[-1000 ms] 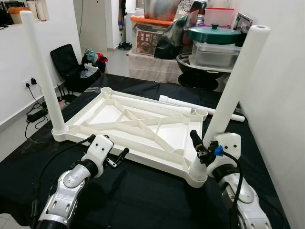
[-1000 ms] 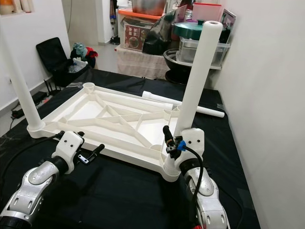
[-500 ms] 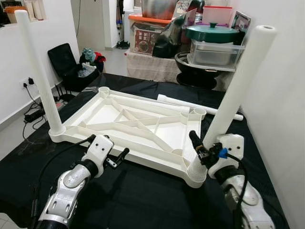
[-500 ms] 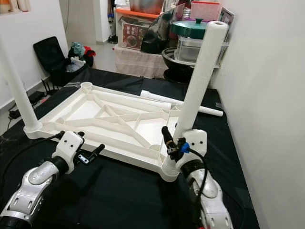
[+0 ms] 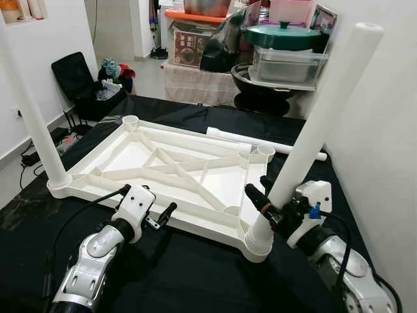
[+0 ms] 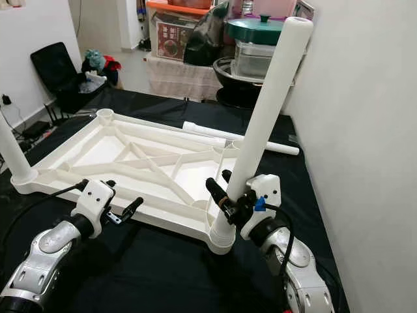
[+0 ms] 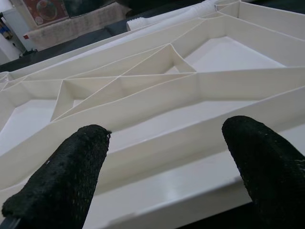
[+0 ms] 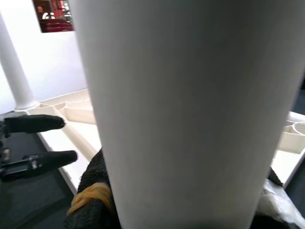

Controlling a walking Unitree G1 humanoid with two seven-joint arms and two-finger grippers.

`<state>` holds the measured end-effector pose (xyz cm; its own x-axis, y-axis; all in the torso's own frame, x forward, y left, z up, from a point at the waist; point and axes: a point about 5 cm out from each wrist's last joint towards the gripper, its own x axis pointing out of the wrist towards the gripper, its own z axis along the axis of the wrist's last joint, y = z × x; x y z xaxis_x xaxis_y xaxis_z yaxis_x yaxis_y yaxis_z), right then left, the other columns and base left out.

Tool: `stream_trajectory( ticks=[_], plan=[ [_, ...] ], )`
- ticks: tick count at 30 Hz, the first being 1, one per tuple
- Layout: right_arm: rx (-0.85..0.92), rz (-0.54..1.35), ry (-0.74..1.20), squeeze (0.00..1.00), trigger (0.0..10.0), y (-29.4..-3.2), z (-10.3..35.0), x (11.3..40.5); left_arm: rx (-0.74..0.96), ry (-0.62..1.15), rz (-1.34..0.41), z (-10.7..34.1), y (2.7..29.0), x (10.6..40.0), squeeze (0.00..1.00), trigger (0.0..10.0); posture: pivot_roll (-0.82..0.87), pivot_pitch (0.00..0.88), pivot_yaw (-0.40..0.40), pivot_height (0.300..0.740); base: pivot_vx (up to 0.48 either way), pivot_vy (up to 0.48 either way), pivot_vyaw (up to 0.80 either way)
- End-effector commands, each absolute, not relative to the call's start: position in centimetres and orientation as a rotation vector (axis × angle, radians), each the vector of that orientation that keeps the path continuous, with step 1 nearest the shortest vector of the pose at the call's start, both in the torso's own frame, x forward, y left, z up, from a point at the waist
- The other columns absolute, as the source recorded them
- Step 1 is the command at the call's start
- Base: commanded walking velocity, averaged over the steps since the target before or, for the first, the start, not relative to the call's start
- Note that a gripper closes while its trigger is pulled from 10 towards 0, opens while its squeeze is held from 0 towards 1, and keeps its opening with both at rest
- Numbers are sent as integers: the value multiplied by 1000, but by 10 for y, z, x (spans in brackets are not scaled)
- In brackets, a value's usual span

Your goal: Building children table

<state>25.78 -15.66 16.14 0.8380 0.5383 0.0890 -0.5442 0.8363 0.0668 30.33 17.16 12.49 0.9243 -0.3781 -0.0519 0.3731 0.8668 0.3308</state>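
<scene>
White plastic tabletop [image 5: 176,173] lay upside down on a black cloth [image 5: 195,274], ribbed underside up, long edge running left to right across the scene.

Right gripper [image 5: 267,195] was clenched around the near-right leg [image 5: 319,117], low on the tube just above its corner socket. Leg stood seated in that socket, leaning slightly right. Right wrist view: white tube right up against the lens, black fingers [image 8: 93,191] wrapped on it.

Left gripper [image 5: 146,207] sat released, fingers spread, hovering at the tabletop's near edge, left of centre. Left wrist view showed both black fingertips [image 7: 62,181] apart with the ribbed underside between them; couldn't tell whether they touched the rim.

Near-left leg [image 5: 32,111] stood upright in its socket. Far-left socket [image 5: 130,120] and far-right socket [image 5: 266,151] were open. A loose leg [image 5: 260,140] lay flat on the cloth just beyond the far edge.

Far side: stacked storage boxes [image 5: 287,62] with a green lid [image 5: 283,36] on top, a black case [image 5: 78,81] on the floor far left. White wall [image 5: 384,163] close on the right.
</scene>
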Motion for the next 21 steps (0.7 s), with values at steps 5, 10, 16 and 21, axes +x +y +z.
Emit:
stream_trajectory(
  ticks=[5,10,16,21],
  plan=[
    [195,710,118,0,10000,-137,128,246,325,-5,-393,123,172,301,0,10000,56,0,-68,740,0,0,0],
    [226,810,67,0,10000,-132,136,239,321,-5,-395,123,171,302,0,10000,57,0,-69,740,0,0,0],
    [241,901,23,0,10000,-127,146,236,321,-5,-394,123,172,301,0,10000,66,0,-75,740,0,0,0],
    [73,539,110,0,10000,-145,131,267,324,-3,-379,123,175,300,0,10000,66,0,-78,740,0,0,0]
  ],
)
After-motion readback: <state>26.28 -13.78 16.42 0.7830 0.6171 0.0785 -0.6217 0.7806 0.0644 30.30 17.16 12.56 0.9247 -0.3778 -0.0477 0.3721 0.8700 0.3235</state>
